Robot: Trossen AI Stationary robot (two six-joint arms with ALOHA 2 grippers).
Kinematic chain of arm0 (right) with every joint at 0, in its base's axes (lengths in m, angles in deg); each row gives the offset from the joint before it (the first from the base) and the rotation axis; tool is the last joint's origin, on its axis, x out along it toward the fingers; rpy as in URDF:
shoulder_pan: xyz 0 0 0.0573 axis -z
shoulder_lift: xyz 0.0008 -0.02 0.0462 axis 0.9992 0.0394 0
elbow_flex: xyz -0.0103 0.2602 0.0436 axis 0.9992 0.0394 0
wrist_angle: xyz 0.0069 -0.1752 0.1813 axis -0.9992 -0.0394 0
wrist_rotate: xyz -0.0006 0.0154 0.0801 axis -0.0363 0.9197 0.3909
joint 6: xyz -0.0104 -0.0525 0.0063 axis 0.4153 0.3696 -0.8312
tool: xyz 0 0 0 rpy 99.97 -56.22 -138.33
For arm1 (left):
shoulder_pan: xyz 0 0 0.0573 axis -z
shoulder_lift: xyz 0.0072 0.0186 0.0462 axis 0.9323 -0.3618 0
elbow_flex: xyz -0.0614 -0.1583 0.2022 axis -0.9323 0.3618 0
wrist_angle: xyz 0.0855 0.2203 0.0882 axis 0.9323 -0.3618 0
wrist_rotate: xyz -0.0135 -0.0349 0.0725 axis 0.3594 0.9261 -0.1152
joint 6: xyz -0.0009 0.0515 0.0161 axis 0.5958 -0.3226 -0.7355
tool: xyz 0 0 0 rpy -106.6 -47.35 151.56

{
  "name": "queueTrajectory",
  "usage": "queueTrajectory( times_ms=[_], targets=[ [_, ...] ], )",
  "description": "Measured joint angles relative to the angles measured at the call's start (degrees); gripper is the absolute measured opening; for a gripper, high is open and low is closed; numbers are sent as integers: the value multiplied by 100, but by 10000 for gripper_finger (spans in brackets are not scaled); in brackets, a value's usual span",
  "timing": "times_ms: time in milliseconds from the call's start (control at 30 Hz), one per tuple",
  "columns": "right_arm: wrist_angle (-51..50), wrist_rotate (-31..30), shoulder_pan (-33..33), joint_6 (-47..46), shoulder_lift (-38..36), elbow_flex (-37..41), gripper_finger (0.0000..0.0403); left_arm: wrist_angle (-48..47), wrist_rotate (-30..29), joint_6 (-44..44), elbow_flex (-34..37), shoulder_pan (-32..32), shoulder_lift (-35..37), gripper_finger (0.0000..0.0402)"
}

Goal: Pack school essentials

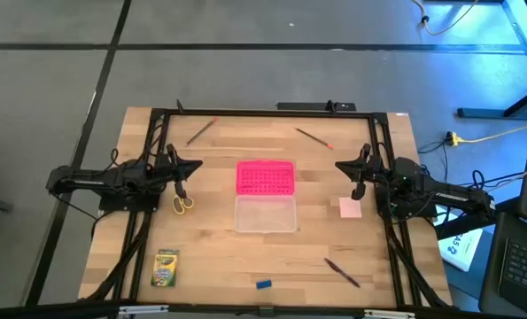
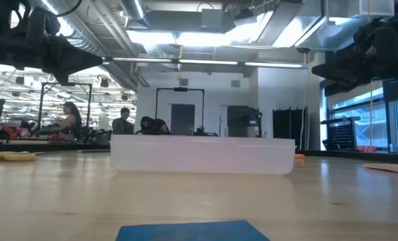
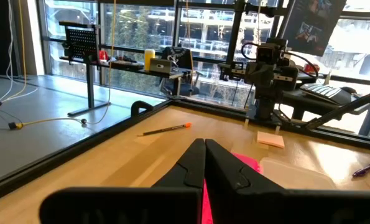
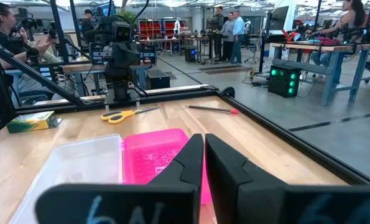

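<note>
The school essentials lie spread over the wooden table: yellow-handled scissors (image 1: 182, 203) at the left, a green-yellow crayon box (image 1: 165, 268) near the front left, a blue eraser (image 1: 263, 284) at the front, and a pale pink pad (image 1: 350, 207) at the right. Two pencils (image 1: 201, 131) (image 1: 314, 137) lie near the far edge and a dark pen (image 1: 342, 273) at the front right. My left gripper (image 1: 198, 164) hangs shut above the table's left side. My right gripper (image 1: 338, 165) hangs shut above the right side. Both point level toward the middle and hold nothing.
A bright pink dotted lid (image 1: 265, 177) lies at the table's middle, with a clear plastic box (image 1: 266, 213) just in front of it. A black frame (image 1: 272, 112) runs around the table. People sit and stand in the room beyond.
</note>
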Motion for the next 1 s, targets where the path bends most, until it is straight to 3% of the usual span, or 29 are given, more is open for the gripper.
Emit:
queueTrajectory(
  times_ms=[733, 867, 1000],
  targets=[
    [31, -30, -1, 5, 0, 1, 21, 51, -12, -2, -22, 0, -1, 0],
    [420, -59, -1, -167, 1, -1, 21, -97, 364, -236, -420, 0, -1, 0],
    [877, -58, -1, -159, 0, 1, 21, -744, 896, -883, -1247, 4, -18, 0]
  ],
)
